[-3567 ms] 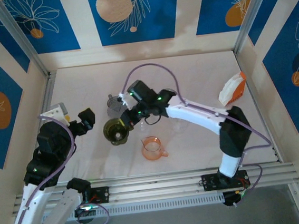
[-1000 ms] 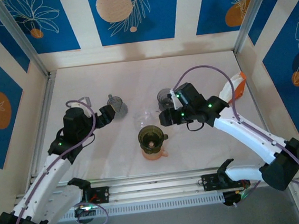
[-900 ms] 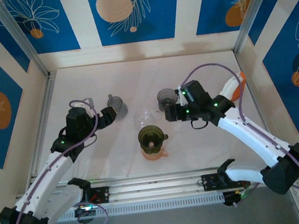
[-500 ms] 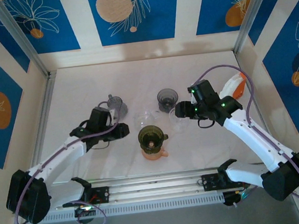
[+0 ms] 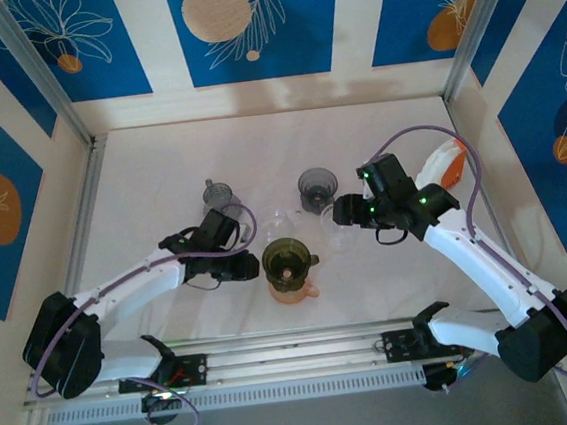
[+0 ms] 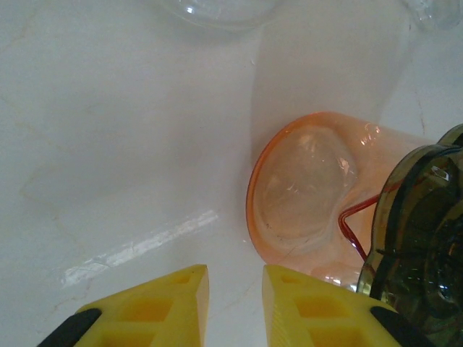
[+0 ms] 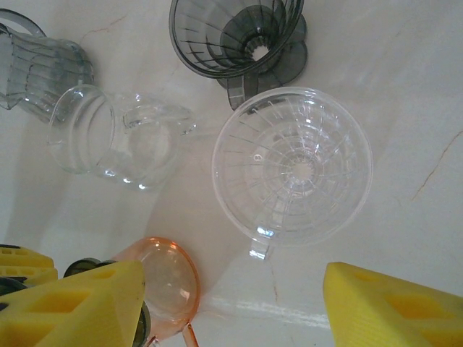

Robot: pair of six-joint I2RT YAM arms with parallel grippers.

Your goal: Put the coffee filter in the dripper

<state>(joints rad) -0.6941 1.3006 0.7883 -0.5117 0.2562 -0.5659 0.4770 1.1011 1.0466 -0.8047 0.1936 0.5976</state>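
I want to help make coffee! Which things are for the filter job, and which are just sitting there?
For the job: green dripper on the orange cup; orange-and-white packet, maybe the filters.
Just lying about: grey dripper, clear dripper, clear jug, grey ribbed cup.

No words, labels, brand marks or numbers can be read in any view. The orange and white packet (image 5: 441,168) by the right wall is too small and blurred to show any print.
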